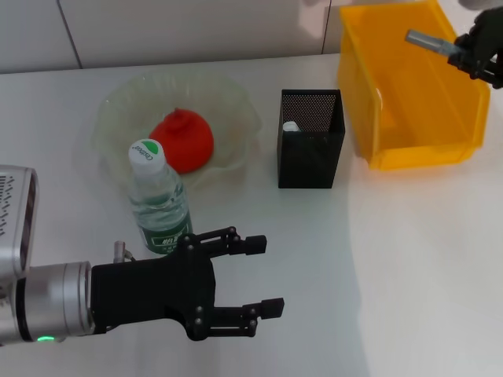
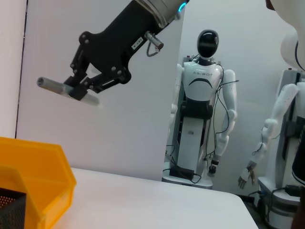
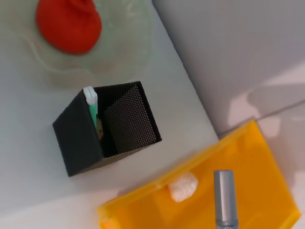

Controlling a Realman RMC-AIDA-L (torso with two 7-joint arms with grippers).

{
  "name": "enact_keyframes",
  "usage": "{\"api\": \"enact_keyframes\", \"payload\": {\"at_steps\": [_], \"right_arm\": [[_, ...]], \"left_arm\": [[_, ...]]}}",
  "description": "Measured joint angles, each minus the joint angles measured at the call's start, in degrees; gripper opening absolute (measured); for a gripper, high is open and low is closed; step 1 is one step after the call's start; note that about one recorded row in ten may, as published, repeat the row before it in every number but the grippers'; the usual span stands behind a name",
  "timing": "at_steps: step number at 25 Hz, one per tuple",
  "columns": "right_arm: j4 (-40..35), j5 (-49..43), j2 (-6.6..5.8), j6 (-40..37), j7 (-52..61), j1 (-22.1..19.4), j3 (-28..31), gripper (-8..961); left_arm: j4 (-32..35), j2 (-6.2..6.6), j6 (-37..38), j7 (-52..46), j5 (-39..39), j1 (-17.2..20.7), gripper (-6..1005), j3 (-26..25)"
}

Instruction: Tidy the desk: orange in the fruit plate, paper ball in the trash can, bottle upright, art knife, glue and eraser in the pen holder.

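Note:
The orange (image 1: 182,140) lies in the pale-green fruit plate (image 1: 236,102). The bottle (image 1: 157,200) stands upright in front of the plate. My left gripper (image 1: 267,276) is open and empty, low over the table just right of the bottle. My right gripper (image 1: 464,51) is shut on a grey stick-shaped tool (image 1: 428,42) above the yellow trash can (image 1: 413,86), right of the black mesh pen holder (image 1: 310,149). The paper ball (image 3: 183,186) lies in the trash can (image 3: 257,191). A green-and-white item (image 3: 90,102) stands in the pen holder (image 3: 81,143). The eraser is out of view.
The left wrist view shows my right gripper (image 2: 81,90) with the grey tool (image 2: 62,88) above the trash can (image 2: 33,167), and humanoid robots (image 2: 202,95) standing beyond the table. A white wall runs behind the table.

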Motion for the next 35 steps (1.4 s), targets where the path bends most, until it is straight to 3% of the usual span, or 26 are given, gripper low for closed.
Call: {"api": "enact_keyframes", "payload": {"at_steps": [14, 21, 25, 35], "right_arm": [[4.6, -0.3, 0.26, 17.4, -26.3, -5.3, -9.4, 126], [9.6, -0.4, -0.53, 19.7, -32.8, -3.2, -13.3, 125], [14.4, -0.5, -1.68, 21.6, -34.4, -1.5, -15.7, 125], [17.4, -0.6, -3.19, 21.8, -37.6, 1.6, -17.9, 125]], "left_arm": [[0.0, -0.10, -0.6, 0.2, -0.1, 0.1, 802, -1.1], [0.0, -0.17, -1.5, 1.5, -0.8, 0.1, 802, -1.5], [0.0, -0.18, -1.5, 1.5, -0.9, 0.1, 802, -1.5], [-0.2, -0.21, -1.6, 2.2, -1.8, 0.6, 802, -1.6]]}}
